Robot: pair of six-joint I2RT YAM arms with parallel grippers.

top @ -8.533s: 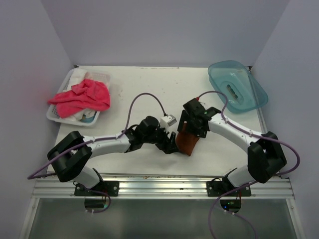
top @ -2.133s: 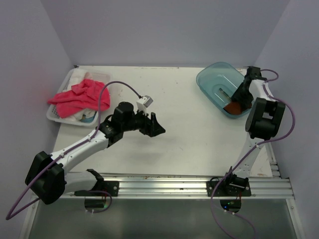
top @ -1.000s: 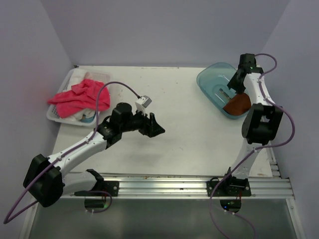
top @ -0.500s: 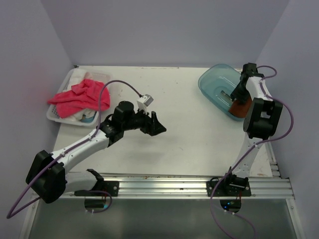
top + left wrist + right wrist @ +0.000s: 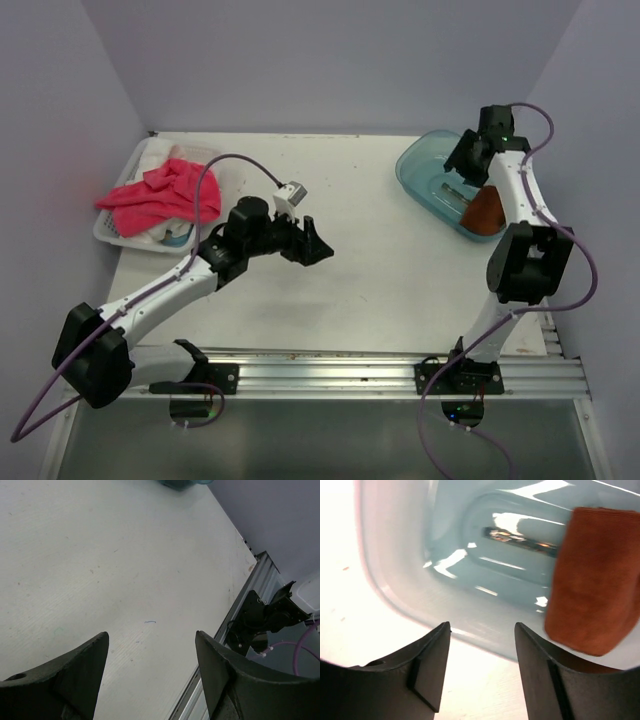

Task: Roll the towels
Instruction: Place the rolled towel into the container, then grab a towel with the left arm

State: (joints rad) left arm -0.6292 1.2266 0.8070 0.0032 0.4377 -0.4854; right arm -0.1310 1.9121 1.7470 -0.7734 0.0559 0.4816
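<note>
The rolled rust-brown towel (image 5: 484,210) lies in the teal bin (image 5: 430,175) at the back right; in the right wrist view it (image 5: 592,575) rests against the bin's right side. My right gripper (image 5: 462,160) is open and empty above the bin (image 5: 450,565), to the left of that towel. The pink-red towel (image 5: 160,192) lies crumpled over the white basket (image 5: 110,230) at the back left. My left gripper (image 5: 313,247) is open and empty over bare table, right of the basket.
White cloths with pale blue trim (image 5: 176,235) sit in the basket under the pink towel. Walls close the table at the back and sides. A metal rail (image 5: 320,372) runs along the near edge, also seen in the left wrist view (image 5: 235,625).
The right gripper has let go of the rust-brown towel in the bin and risen away from it, towards the back. The left arm has risen and moved sideways.
</note>
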